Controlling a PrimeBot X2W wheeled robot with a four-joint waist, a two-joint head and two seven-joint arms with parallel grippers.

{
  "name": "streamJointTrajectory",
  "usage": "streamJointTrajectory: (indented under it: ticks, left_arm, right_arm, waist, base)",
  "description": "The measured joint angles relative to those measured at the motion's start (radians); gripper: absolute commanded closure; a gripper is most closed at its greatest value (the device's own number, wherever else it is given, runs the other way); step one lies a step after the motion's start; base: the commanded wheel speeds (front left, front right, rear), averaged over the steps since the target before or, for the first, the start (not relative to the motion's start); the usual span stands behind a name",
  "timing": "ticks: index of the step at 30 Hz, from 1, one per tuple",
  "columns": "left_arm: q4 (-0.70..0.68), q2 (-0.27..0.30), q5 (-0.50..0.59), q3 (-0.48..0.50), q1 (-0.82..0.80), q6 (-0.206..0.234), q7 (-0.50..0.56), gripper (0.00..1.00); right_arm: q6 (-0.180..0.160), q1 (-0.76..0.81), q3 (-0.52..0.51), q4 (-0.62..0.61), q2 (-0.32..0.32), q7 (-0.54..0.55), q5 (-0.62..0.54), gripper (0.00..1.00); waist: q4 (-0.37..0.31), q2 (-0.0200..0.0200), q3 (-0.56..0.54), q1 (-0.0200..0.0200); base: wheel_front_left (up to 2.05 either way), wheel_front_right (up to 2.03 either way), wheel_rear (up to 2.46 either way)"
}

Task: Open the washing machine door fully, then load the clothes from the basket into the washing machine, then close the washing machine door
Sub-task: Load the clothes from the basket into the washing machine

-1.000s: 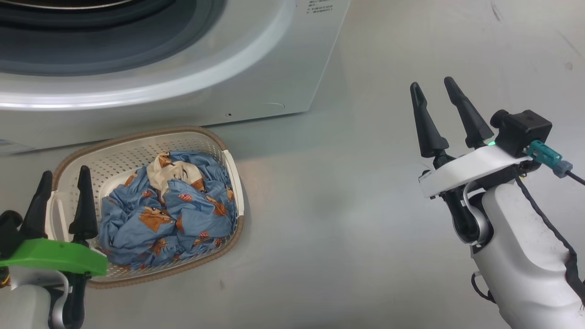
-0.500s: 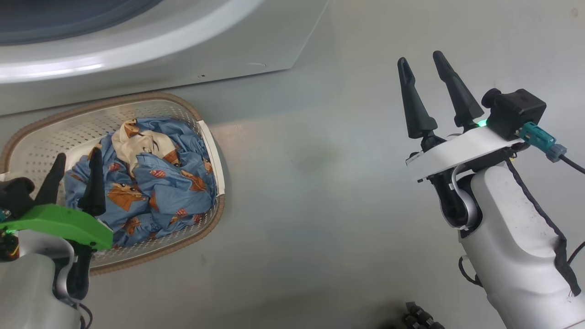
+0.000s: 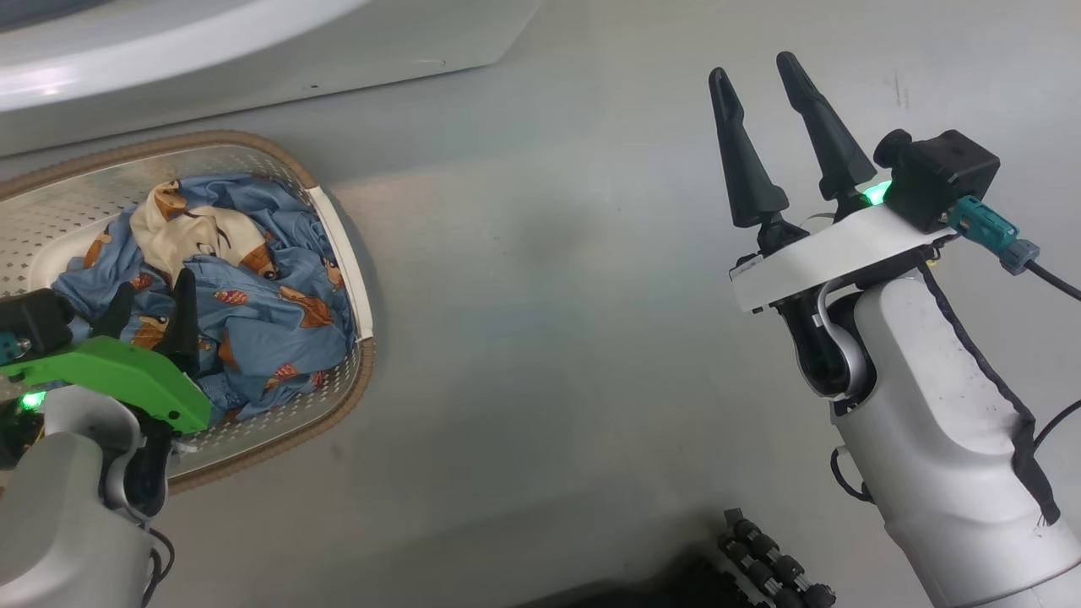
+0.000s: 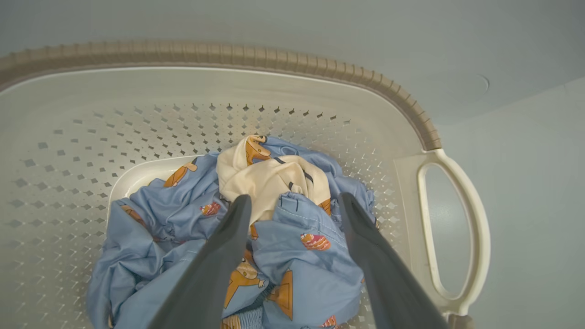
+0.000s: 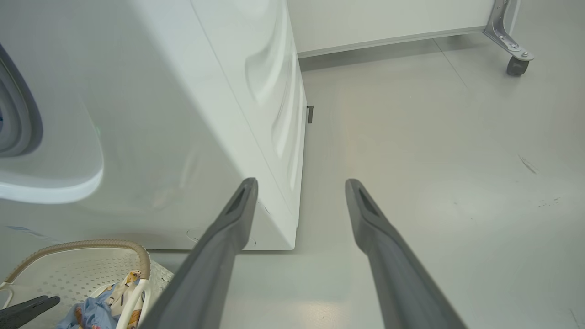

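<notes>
My left gripper is wide open and empty, the clothes right by its tips. My right gripper is open and empty too.

**Diffuse, cool-white light on glossy surfaces; wide-angle wrist optics.**
Head view: a bright glare band runs along the washing machine front, and a soft shadow falls on the shiny floor just right of the basket. Left wrist view: the lens bows the basket rim. The near fingers of the left gripper look soft, while the clothes are crisp. Right wrist view: pale sheen on the machine's side panel, and a faint warm patch on the floor.
</notes>
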Motion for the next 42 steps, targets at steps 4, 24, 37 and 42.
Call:
streamJointTrajectory:
  ticks: [4,24,37,42]
  left_arm:
    - [0.044,-0.002,-0.004,-0.040,-0.029,0.000,0.029,0.00]
    - [0.258,0.029,-0.087,-0.068,-0.172,0.000,0.146,0.00]
    - [0.341,0.031,-0.147,-0.091,-0.227,0.000,0.225,0.16]
    - [0.348,0.032,-0.158,-0.096,-0.245,0.000,0.216,1.00]
  right_arm:
    - [0.000,0.000,0.000,0.002,0.005,0.000,-0.006,0.00]
    - [0.000,-0.023,0.032,0.005,0.025,0.000,-0.015,0.00]
    - [0.000,-0.023,0.028,-0.001,0.039,0.000,-0.015,0.00]
    - [0.000,-0.023,0.020,-0.001,0.041,0.000,-0.016,0.00]
  waist:
    - [-0.014,0.0000,0.022,0.0000]
    - [-0.079,0.0000,0.098,0.0000]
    - [-0.121,0.0000,0.139,0.0000]
    - [-0.122,0.0000,0.142,0.0000]
  base:
    - [0.00,0.00,0.00]
    - [0.00,0.00,0.00]
    - [0.00,0.00,0.00]
    - [0.00,0.00,0.00]
